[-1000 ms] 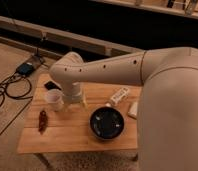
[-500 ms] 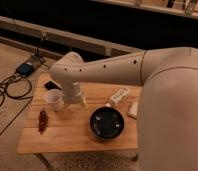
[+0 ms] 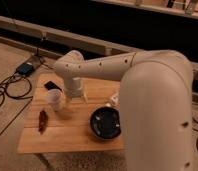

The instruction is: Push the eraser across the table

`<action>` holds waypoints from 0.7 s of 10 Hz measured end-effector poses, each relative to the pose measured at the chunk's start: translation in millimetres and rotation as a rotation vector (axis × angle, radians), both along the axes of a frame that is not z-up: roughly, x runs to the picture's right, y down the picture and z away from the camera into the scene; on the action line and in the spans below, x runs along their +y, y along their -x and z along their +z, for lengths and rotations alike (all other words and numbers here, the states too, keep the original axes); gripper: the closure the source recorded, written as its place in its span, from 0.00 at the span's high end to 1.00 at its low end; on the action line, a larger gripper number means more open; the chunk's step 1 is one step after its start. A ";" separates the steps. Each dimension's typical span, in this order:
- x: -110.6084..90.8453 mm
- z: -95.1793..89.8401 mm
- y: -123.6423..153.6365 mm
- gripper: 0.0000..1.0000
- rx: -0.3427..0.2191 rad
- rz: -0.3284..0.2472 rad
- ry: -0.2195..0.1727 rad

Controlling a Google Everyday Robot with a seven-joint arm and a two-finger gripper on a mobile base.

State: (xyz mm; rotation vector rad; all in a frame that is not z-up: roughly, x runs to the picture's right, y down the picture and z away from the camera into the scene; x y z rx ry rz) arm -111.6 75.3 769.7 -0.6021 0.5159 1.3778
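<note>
Task looks barely started, if at all: the eraser (image 3: pixel 52 85) lies flat near the far-left corner of the table (image 3: pixel 67 141), at about 10 o'clock from the gripper (image 3: pixel 75 98), and the two are apart, not touching. The gripper hangs wrist-down over the middle-left of the tabletop, well above the wood; how far open it is cannot be told, and nothing shows in its hold. My read: approach and contact are not yet made, and the whole push across the top is left to do. Obstacles in a rightward or nearward path: a pale cup (image 3: pixel 56 99) standing upright just beside the gripper at its 8 o'clock, and close to the eraser at the eraser's 5 o'clock; a black bowl (image 3: pixel 105 123) at the gripper's 4 o'clock; a white box (image 3: pixel 113 99) at 3 o'clock, partly hidden by the arm; a reddish-brown thing (image 3: pixel 43 121) near the left edge at 7 o'clock, kind unclear. Surface: light wooden planks, small rectangular top, flat. Room: dim, speckled floor, dark cables (image 3: pixel 4 92) and a small bluish device (image 3: pixel 26 68) on the floor left of the table, dark ledge behind.
</note>
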 end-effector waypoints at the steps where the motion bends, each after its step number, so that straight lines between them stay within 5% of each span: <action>1: -10.9 18.0 1.1 0.65 -0.003 -0.020 -0.010; 7: -73.6 100.7 17.5 0.65 -0.002 -0.118 -0.113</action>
